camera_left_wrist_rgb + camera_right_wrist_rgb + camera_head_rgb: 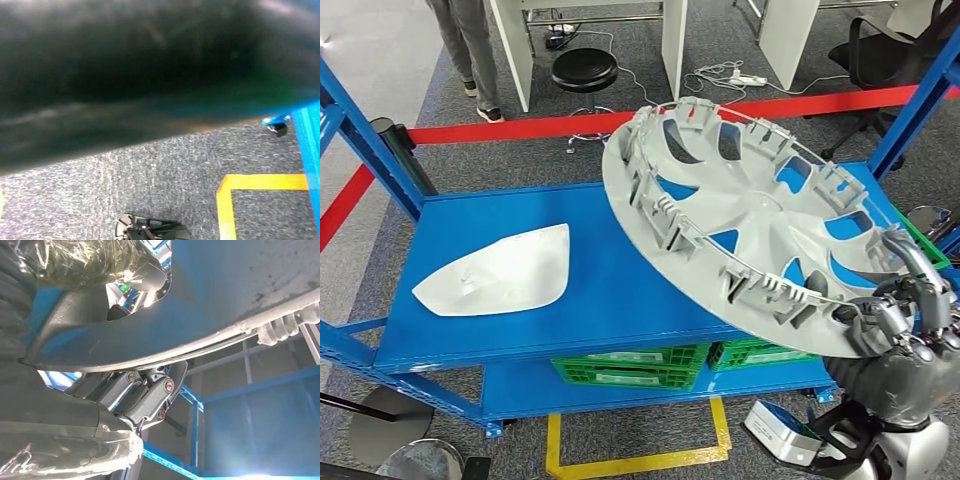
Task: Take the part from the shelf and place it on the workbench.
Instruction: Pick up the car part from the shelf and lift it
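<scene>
The right robot hand (912, 325) grips the rim of the grey wheel cover (743, 215), held tilted above the blue shelf (607, 290), right of a white panel (501, 272) lying on it.

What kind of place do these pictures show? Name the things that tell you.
Probably a workshop or test lab: a blue metal shelf trolley holds a grey plastic wheel cover and a white moulded panel, with red barrier tape behind.

Head view high, facing down at blue shelf (546, 300), left wrist view near floor, right wrist view close under part (226, 300)
</scene>
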Tool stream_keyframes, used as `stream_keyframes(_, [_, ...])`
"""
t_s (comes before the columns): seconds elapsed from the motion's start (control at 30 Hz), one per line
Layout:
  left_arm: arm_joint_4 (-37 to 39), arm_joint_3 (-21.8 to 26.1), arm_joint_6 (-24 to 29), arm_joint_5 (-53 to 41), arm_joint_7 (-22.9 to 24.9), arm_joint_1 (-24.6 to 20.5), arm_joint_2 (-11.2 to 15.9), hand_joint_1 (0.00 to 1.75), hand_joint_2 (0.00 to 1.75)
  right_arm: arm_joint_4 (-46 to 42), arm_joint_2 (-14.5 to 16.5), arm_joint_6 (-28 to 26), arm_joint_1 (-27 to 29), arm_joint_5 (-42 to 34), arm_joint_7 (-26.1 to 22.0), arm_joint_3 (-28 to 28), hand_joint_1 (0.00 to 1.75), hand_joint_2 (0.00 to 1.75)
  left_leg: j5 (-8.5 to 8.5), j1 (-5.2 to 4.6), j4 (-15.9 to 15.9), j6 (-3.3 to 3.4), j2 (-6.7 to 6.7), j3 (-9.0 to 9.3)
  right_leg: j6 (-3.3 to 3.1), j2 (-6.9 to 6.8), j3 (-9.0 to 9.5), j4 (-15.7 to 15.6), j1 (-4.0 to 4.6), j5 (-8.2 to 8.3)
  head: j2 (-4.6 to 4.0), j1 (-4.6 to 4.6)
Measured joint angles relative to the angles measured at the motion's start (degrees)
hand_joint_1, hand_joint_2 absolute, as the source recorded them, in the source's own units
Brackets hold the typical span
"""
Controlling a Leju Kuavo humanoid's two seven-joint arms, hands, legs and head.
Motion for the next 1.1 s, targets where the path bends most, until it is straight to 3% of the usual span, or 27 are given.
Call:
stream_keyframes(0.1, [0.0, 0.0, -0.7, -0.3, -1.0, 0.0, 0.0, 0.0, 1.75, -0.4, 1.5, 0.0, 0.9, 0.0, -2.7, 0.0, 1.75, 1.75, 0.0, -0.01, 0.0, 0.0, 0.0, -0.01, 0.0, 0.0, 0.01, 0.0, -0.01, 0.0, 0.0, 0.01])
stream_keyframes(0.33, [0.0, 0.0, -1.9, -0.8, -2.5, 0.1, 0.1, 0.0, 1.75, -0.4, 4.2, 0.0, 2.4, -0.6, -5.6, 0.0, 1.75, 1.75, 0.0, -0.02, 0.0, 0.0, 0.0, -0.01, 0.0, -0.02, 0.04, 0.0, -0.02, 0.01, 0.0, 0.01])
stream_keyframes(0.73, [0.0, 0.0, -2.7, -1.2, -3.3, 0.3, 0.2, 0.0, 1.75, 0.4, 5.1, 0.0, 2.6, -1.5, -5.2, -0.1, 1.75, 1.75, 0.0, -0.02, 0.0, 0.0, 0.0, -0.01, 0.0, -0.01, 0.02, 0.0, -0.01, 0.01, 0.0, 0.01])
stream_keyframes(1.1, [0.0, 0.1, 1.9, -0.7, 0.6, 0.2, 0.1, 0.0, 1.75, 1.1, 5.6, 0.0, 3.2, -2.8, -3.3, -0.1, 1.75, 1.75, 0.0, -0.02, 0.0, 0.0, 0.0, -0.01, 0.0, -0.01, 0.02, 0.0, -0.02, 0.01, 0.0, 0.01])
